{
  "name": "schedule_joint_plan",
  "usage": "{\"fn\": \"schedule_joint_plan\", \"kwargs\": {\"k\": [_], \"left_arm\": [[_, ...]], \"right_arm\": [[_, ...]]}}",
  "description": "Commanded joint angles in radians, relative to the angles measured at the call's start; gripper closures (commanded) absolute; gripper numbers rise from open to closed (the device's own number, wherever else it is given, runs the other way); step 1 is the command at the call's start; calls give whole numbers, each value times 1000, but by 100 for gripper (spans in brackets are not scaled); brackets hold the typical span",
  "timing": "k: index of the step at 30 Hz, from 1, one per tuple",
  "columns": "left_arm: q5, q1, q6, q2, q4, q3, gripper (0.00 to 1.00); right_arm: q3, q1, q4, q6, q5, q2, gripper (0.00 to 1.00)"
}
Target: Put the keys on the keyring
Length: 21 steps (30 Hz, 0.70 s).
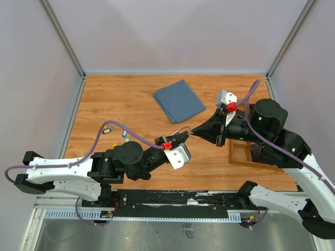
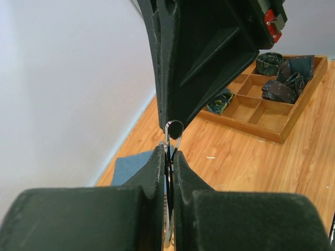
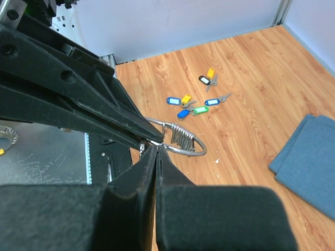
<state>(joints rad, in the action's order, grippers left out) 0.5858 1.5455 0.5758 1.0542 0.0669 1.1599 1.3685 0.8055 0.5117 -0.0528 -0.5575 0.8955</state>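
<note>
**Both grippers meet on the keyring above a wooden table**

The work surface is an orange-brown, wood-grain table (image 1: 131, 99) inside a booth of plain pale grey wall panels (image 1: 172, 31), with bare aluminium posts (image 1: 63, 36) in the corners. A folded blue cloth (image 1: 179, 100) lies near the far middle of the table. At the right side sits a wooden compartment tray (image 2: 272, 133). Several of its compartments hold rolled dark fabric pieces (image 2: 282, 89), and the right arm hides much of the tray from above. The arms are mounted on a black base plate (image 1: 172, 200) at the near edge.

The keyring (image 3: 180, 137), a thin silver wire loop with a short coiled metal piece on it, is held in the air over the middle of the table, between the two arms. The left gripper (image 2: 168, 154) has its fingers pressed together on the ring's lower part. The right gripper (image 3: 157, 150) reaches in from the opposite side, its fingers also pressed together and nipping the wire at the ring's edge. The two sets of fingertips are almost touching.

The keys (image 3: 191, 102) lie loose on the table's left part, well apart from the ring, in a small scatter. Their tags are yellow, blue, green and dark, and none of them is on the ring.
</note>
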Motion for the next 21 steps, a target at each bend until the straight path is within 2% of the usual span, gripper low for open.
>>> {"fn": "schedule_joint_plan", "kwargs": {"k": [1,8,21], "left_arm": [[17,-7,4,1,-22,34,99],[37,-6,10,2,-29,30,99],[30,-6,9,21,-21,38,99]], "right_arm": [[15,11,25,50,-20,-25,100],[23,11,68,74,0,-36,99],[25,11,48,62,-69,-18,99]]}}
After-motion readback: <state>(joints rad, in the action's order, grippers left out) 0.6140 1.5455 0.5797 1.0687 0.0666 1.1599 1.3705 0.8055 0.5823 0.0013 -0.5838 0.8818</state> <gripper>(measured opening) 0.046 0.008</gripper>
